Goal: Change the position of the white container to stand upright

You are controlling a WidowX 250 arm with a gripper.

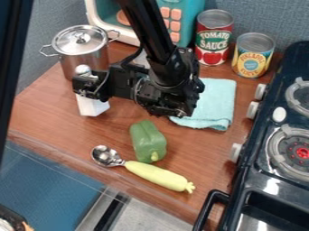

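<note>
The gripper (89,86) is at the left part of the counter, extending leftward from the arm's wrist, with its fingers closed around the middle of the white container. Below the fingers shows the wide white body of the container (92,106); its rounded top pokes out above them. The container stands roughly upright with a slight lean, in front of the metal pot. Its middle is hidden behind the gripper, and whether its base touches the counter I cannot tell.
A lidded metal pot (81,49) is just behind the gripper. Nearer the front lie a green pepper (147,140) and a yellow-handled spoon (158,176). A folded cloth (216,101), two cans and a stove (265,180) are to the right.
</note>
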